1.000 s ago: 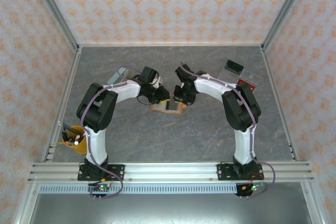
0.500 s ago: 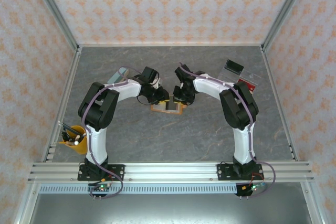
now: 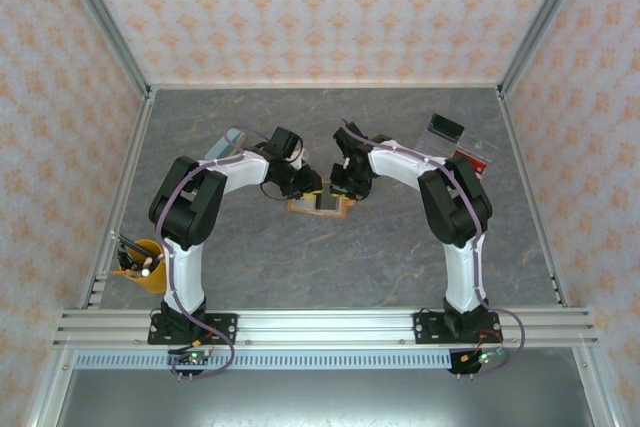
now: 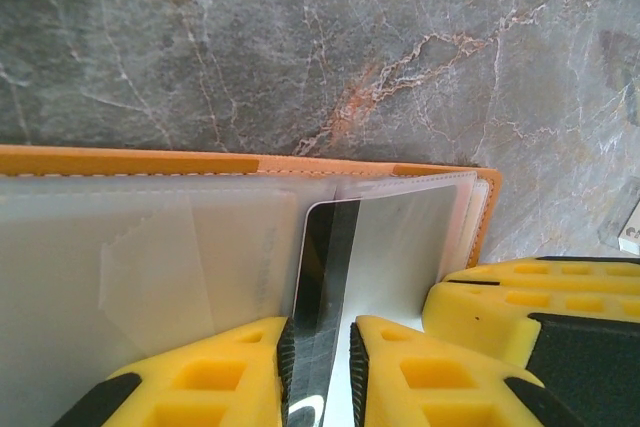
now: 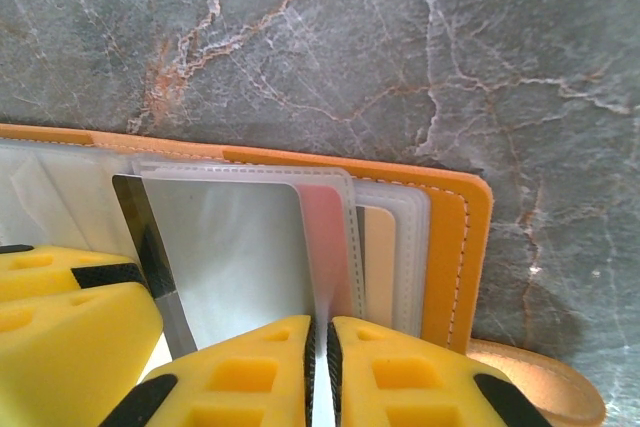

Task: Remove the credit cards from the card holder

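Along the bottom edge of the left wrist view, we see the left gripper part open around a credit card. Its yellow fingers stand apart at this silvery card with a dark stripe. The card's upper end lies inside a greyish see-through pocket of the card holder. The holder lies open and flat, its orange border running across the middle of the frame. At the lower right, the right arm's fingers sit just beside the holder's corner.

At the bottom of the right wrist view, the right gripper is pinched almost closed on a thin pale sheet. We take it for a pocket leaf of the holder, though it is too thin to be sure. Just above it a pink card sits in its sleeve. An orange strap tab juts out at the lower right.

In the top view both grippers meet over the holder at the centre of the frame. The table is grey marble-patterned, veined in white and rust. Walls with peach-patterned paper close it in on three sides. An aluminium rail crosses the bottom. An orange cup of pens stands at the lower left. A clear tray at the upper right carries a black block, with a flat red card beside it.
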`<action>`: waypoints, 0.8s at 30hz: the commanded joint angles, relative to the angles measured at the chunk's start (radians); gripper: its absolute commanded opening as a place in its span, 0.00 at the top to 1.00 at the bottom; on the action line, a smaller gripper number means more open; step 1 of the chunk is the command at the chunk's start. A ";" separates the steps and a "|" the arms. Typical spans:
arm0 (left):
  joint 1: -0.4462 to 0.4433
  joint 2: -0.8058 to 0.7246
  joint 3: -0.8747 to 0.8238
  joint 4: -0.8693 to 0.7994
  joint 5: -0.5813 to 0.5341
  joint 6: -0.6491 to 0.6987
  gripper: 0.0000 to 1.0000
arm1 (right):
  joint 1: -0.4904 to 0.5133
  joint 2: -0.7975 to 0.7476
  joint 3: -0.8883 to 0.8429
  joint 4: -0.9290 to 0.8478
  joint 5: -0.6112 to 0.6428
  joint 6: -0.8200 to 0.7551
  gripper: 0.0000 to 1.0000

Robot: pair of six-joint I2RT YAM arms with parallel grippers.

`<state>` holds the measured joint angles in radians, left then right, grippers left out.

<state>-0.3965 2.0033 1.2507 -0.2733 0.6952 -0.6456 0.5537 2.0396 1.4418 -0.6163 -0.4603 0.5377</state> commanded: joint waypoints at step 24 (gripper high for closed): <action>0.016 -0.001 -0.008 0.024 0.009 0.018 0.73 | -0.011 0.061 -0.029 -0.024 0.042 -0.011 0.85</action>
<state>-0.3817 1.9842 1.2472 -0.2749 0.6704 -0.6285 0.5510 2.0407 1.4418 -0.6132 -0.4652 0.5377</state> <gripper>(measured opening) 0.266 0.150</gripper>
